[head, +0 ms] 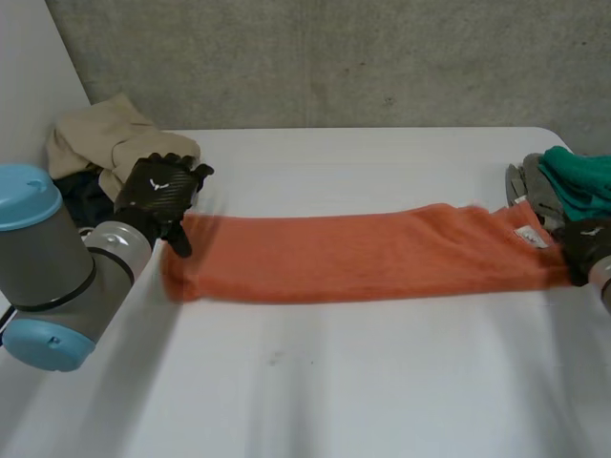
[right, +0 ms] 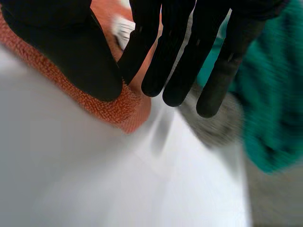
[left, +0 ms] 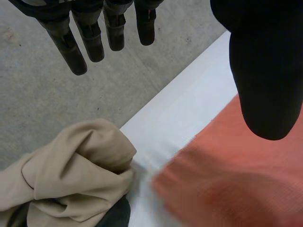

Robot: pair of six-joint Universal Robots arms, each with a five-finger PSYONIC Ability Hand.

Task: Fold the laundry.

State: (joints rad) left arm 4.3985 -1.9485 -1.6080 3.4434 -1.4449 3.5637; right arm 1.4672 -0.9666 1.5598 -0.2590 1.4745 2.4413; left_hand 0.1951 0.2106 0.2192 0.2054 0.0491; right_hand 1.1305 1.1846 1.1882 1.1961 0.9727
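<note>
1. At the near edge of the white table (head: 334, 391), the surface is bare. The left arm's grey joint with its light-blue cap (head: 38, 277) stands at the near left corner.
2. Across the middle of the table, the orange towel (head: 353, 256) lies flat as one long band running left to right. A white label (head: 530, 237) shows near its right end.
3. The left hand (head: 162, 191) is above the towel's left end. In the left wrist view its fingers (left: 66, 38) are straight and spread well apart from the thumb, gripping nothing.
4. The right hand (head: 584, 243) is at the towel's right end. In the right wrist view its fingers (right: 180, 61) are straight and its thumb is over the towel's corner. The cloth is pinched between them.
5. Beyond the left hand, a crumpled beige garment (head: 110, 138) lies on a dark garment (left: 116, 215) at the far left corner.
6. Beyond the right hand, a green cloth (head: 582, 181) rests on a grey cloth (head: 525, 186).
7. Behind the table stands a grey wall (head: 334, 57).
</note>
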